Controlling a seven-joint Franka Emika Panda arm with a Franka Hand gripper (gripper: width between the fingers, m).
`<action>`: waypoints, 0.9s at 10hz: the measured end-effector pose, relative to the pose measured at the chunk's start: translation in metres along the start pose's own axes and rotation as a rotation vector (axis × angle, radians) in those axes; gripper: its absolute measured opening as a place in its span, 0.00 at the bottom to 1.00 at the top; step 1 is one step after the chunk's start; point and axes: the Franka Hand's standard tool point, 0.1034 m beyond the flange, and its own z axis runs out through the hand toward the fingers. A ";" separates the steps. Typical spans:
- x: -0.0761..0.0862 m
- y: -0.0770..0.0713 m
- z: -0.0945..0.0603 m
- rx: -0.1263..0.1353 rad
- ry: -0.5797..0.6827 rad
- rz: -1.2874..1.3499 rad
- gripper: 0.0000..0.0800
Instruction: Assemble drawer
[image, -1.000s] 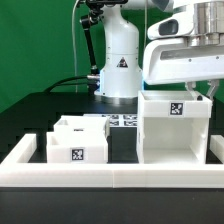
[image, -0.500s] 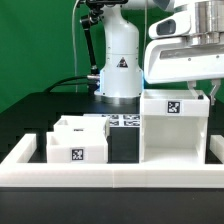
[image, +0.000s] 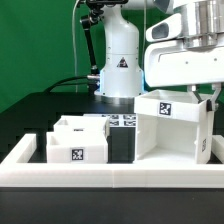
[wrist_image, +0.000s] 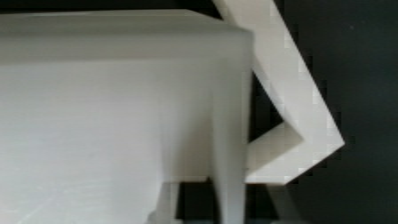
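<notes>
Nearest the camera, the long low white rail (image: 110, 177) runs across the dark surface (image: 40, 110). Behind it, on the exterior view's left, sit two small trays (image: 75, 148), open tops up. On the right the tall housing (image: 172, 125) has its long axis roughly upright and its open front toward the camera. Its top edge slopes slightly down to the right. The end effector (image: 205, 92) is at the housing's top right corner. Its fingers are nearly together, closed on the housing's wall. Farther back lies the marker board (image: 122, 120). In the wrist view the housing (wrist_image: 107, 110) fills most of the frame.

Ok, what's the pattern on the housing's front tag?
Black-and-white squares, on the tag of the white housing; clearest in the exterior view.
</notes>
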 end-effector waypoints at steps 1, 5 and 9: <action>0.001 0.000 -0.002 0.008 -0.001 0.024 0.06; 0.001 -0.006 -0.004 0.026 -0.007 0.234 0.06; 0.021 -0.015 0.005 0.032 -0.032 0.519 0.06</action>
